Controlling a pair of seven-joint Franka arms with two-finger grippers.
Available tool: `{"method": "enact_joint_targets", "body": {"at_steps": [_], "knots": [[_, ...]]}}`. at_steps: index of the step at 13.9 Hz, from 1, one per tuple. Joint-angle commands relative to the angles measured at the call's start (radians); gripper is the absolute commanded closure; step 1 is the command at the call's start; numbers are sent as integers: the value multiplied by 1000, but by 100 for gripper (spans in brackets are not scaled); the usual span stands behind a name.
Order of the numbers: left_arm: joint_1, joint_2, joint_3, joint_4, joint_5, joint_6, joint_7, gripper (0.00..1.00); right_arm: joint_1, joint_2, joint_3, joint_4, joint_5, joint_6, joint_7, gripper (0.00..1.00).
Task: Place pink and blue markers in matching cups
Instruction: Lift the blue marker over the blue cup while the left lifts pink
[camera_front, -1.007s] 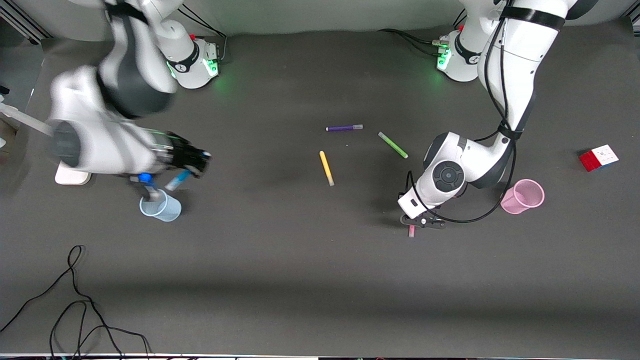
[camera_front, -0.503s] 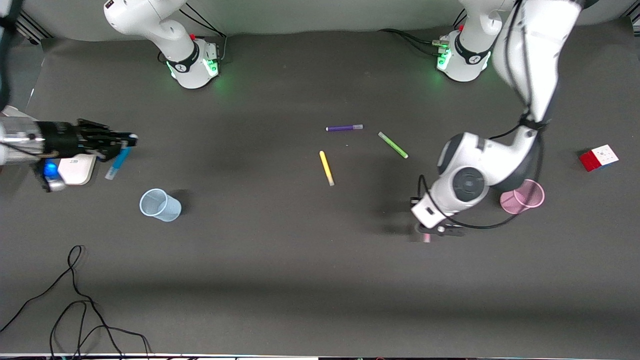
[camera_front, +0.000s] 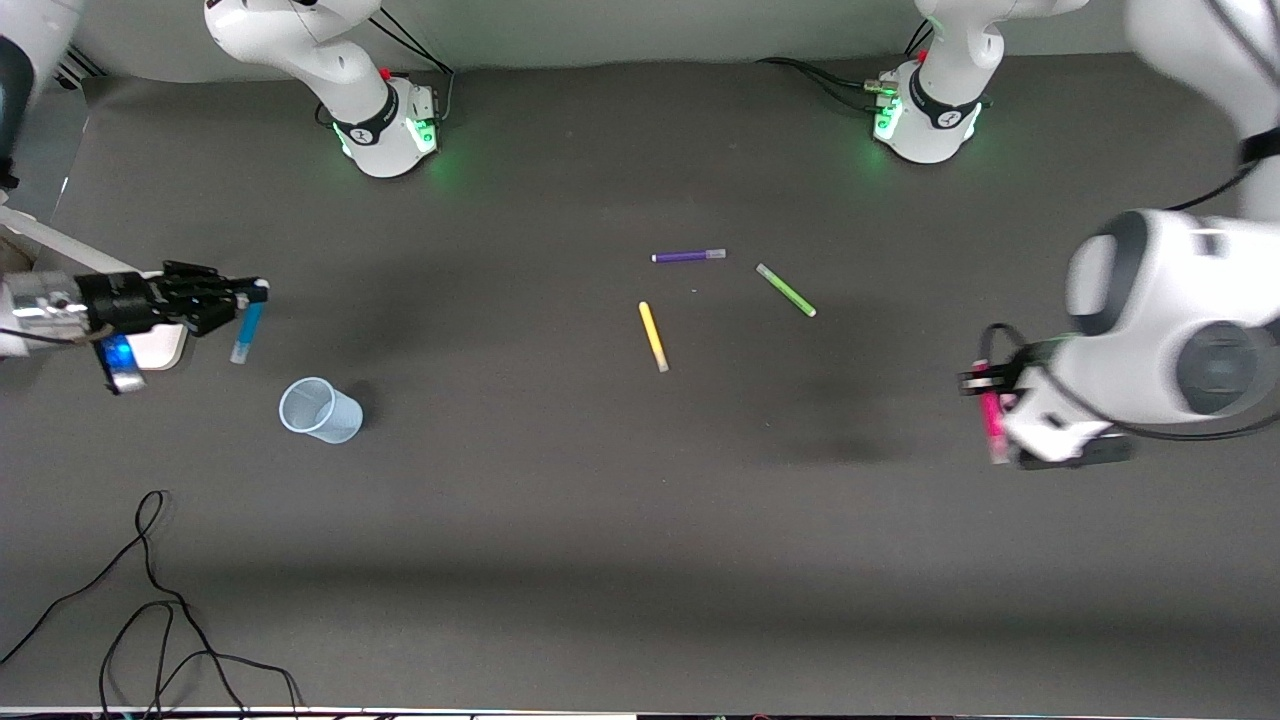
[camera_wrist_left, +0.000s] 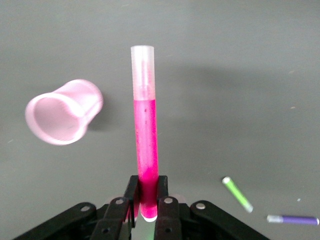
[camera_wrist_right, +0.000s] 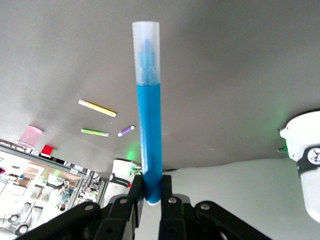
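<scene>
My right gripper (camera_front: 252, 298) is shut on the blue marker (camera_front: 246, 330) and holds it up over bare table, to the side of the pale blue cup (camera_front: 320, 410), not over it. In the right wrist view the gripper (camera_wrist_right: 150, 187) clamps the marker (camera_wrist_right: 149, 125) at its lower end. My left gripper (camera_front: 985, 385) is shut on the pink marker (camera_front: 992, 425), held in the air. In the left wrist view the gripper (camera_wrist_left: 148, 192) grips the marker (camera_wrist_left: 146, 145), and the pink cup (camera_wrist_left: 62, 112) stands beside it. In the front view the left arm hides the pink cup.
A purple marker (camera_front: 688, 256), a light-green marker (camera_front: 786, 290) and a yellow marker (camera_front: 653, 336) lie mid-table. Black cables (camera_front: 150, 600) lie near the front camera at the right arm's end. A white object (camera_front: 160, 345) sits under the right arm.
The right gripper swung the blue marker away from the blue cup toward the right arm's end. The left gripper lifted the pink marker and carried it toward the left arm's end.
</scene>
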Motion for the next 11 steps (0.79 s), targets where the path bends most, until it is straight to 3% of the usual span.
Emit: {"method": "enact_joint_targets", "body": {"at_steps": [1, 3, 6, 11], "knots": [[90, 17, -2, 69, -3, -111, 115, 100, -37, 105, -1, 22, 63, -42, -134, 100], [137, 18, 0, 68, 23, -163, 173, 100, -55, 142, 2, 25, 69, -59, -175, 100], [138, 31, 0, 68, 87, -238, 181, 100, -69, 195, 4, 25, 121, -53, -219, 100], [150, 77, 1, 71, 112, -326, 293, 100, -91, 249, 5, 28, 137, -50, -294, 100]]}}
